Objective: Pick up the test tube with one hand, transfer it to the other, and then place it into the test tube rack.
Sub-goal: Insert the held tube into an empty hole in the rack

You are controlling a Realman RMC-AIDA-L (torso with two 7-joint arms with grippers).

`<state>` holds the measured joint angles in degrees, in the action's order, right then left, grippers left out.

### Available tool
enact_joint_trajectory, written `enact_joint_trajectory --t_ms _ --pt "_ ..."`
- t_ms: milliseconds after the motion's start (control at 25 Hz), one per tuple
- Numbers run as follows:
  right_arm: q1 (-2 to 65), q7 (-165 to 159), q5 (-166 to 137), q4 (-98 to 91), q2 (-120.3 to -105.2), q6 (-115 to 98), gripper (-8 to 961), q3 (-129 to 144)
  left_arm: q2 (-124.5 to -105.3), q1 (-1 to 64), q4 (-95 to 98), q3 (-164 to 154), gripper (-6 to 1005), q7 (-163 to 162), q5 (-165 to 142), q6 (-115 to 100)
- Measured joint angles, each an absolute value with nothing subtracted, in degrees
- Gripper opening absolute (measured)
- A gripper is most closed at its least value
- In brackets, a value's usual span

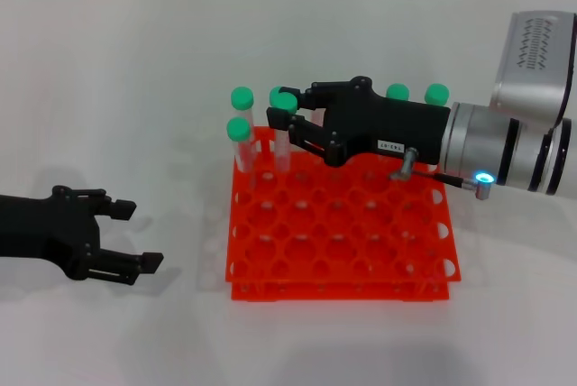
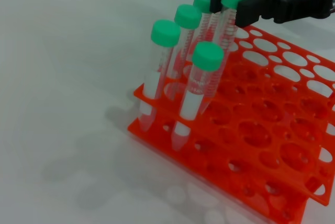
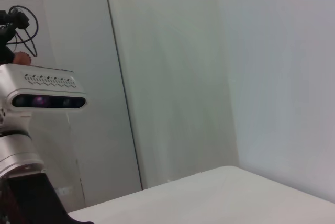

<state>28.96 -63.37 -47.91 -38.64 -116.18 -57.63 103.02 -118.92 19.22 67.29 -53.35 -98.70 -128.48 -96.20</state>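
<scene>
- My right pincer (image 1: 281,120), the one with the small white label, reaches sideways over the back of the rack (image 1: 343,224) and is clamped on the tube (image 1: 282,138) just below its green cap, which keeps the tube upright so its tip can find a hole.
- From the left wrist camera the held tube (image 2: 225,30) hangs among the back holes; I judge its lower end is already entering the top tier, though I cannot tell which hole takes it.
- Three other green-capped tubes (image 2: 157,72) stand just beside it at that corner, so the fingers grip high, near the cap, to stay clear of them.
- More caps (image 1: 416,93) show behind the pincer's body along the back row.
- My left pincer (image 1: 135,234) sits low over the counter (image 1: 117,88), well apart from the rack, fingers spread and holding nothing; I take it as out of the way with its part done.
- The rack rests flat on the counter, most front holes free.
- The right wrist camera shows only wall, bare counter and the robot's head.
</scene>
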Motion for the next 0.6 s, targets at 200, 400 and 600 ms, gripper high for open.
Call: enact_joint_trajectory --t_ms 200,400,600 --pt "29.0 -63.4 -47.9 -38.8 -116.19 -57.7 265 103.1 -118.91 19.8 67.3 -53.3 893 -98.2 -127.7 -96.1" --pt "29.4 -63.4 -47.9 -38.8 -116.19 -57.6 266 103.1 -118.92 20.4 67.3 -53.3 893 -97.7 -126.9 -96.7" --pt "29.8 -63.4 -47.9 -38.6 -116.19 -57.5 267 103.1 -118.91 21.0 67.3 -53.3 893 -96.5 -126.3 -97.4"
